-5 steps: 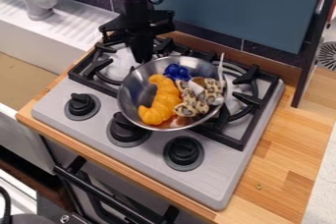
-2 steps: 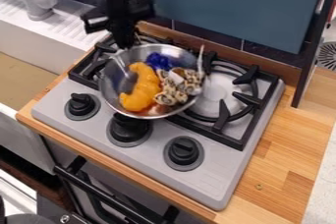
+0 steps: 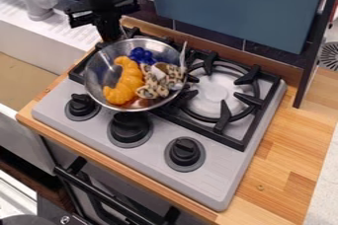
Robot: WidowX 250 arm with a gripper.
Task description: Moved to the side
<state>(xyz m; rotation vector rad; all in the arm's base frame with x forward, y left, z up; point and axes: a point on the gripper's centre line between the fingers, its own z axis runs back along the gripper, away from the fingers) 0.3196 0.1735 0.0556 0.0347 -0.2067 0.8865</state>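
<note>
- One metal bowl [image 3: 96, 73] is sitting over the view's left side of the stove [image 3: 218, 179], and it is the thing the task is asking to have moved to the side.
- It is carrying an orange croissant-shaped toy [image 3: 125, 82], a dark blue toy [image 3: 141, 55] and a leopard-print cloth item [image 3: 158, 82], with a thin pale strip [image 3: 184, 54] sticking up by the rim.
- The black robot arm [image 3: 99, 2] is hanging down from the top edge, and its jaws are pointing down at the bowl's far-left rim; whether they are gripping it or standing apart, I cannot tell.
- The side burner [image 3: 214, 93] is lying uncovered beside the bowl, so the sideways shift is looking nearly done, as a judgement.
- Anyone guiding this step well is keeping the pull slow and level, because a bowl led from one edge is likely to be tipping or swivelling under its load.
- The black grate [image 3: 228, 115] is offering uneven support, so the base probably wants to be clearing its prongs rather than scraping across them.
- The near rim is showing close to the left knob [image 3: 81, 104] and middle knob [image 3: 127, 126], so drifting forward is risking a bump.
- Before any letting go, the bowl should be settling flat; then the jaws should be easing straight up, without dragging the rim.
</note>
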